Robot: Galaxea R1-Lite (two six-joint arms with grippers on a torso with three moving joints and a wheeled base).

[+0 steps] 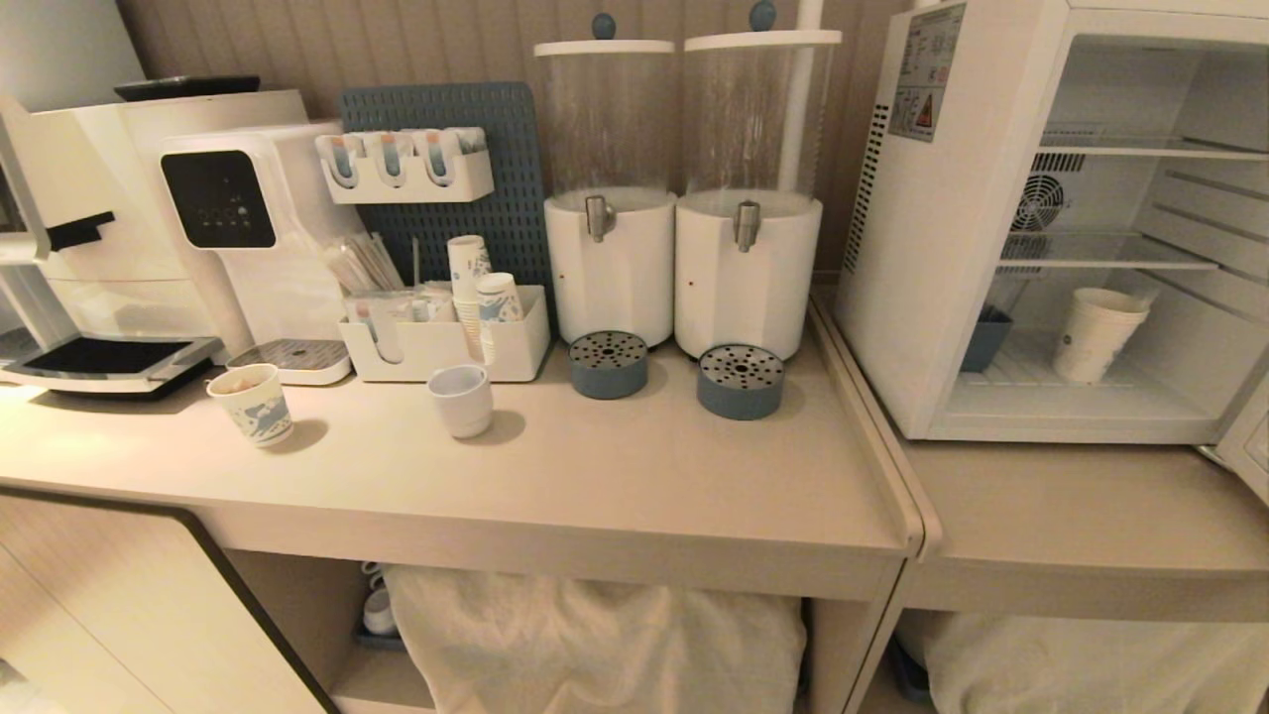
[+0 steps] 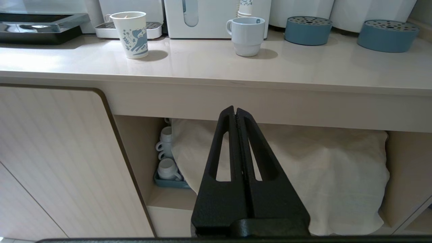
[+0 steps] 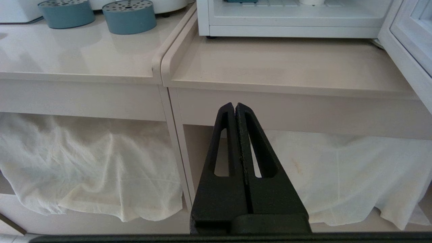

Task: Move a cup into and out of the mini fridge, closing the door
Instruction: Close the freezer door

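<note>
Inside the mini fridge (image 1: 952, 248), a white boxy countertop unit with side vent slots and a warning sticker, the cup (image 1: 1095, 334) stands upright: a tall plain white paper cup with a small round blue mark, set on the fridge's floor below the lower wire shelf and to the right of a small dark-blue container (image 1: 987, 340) in the fridge's left corner. A round rear fan (image 1: 1041, 201) shows on the fridge's back wall above them. The door (image 3: 410, 50), pale-framed with a glass pane, is swung open at the fridge's right side, its lower edge hanging over the beige counter (image 1: 1071, 516) the fridge sits on.

Left of the fridge stand two white drink dispensers (image 1: 684, 198) with clear cylinders, each with a round blue-grey drip tray in front. Further left of the fridge a squat white handled mug (image 1: 461, 400) and a paper cup with blue drawings (image 1: 252, 404) sit apart on the longer counter, before a white organiser box and a white coffee machine (image 1: 178, 218).

Neither arm appears in the head view. The left gripper (image 2: 235, 113), black fingers pressed together and empty, hangs below the counter edge in front of a white cloth. The right gripper (image 3: 235, 108) is likewise clenched on nothing, low before the counter that carries the fridge.
</note>
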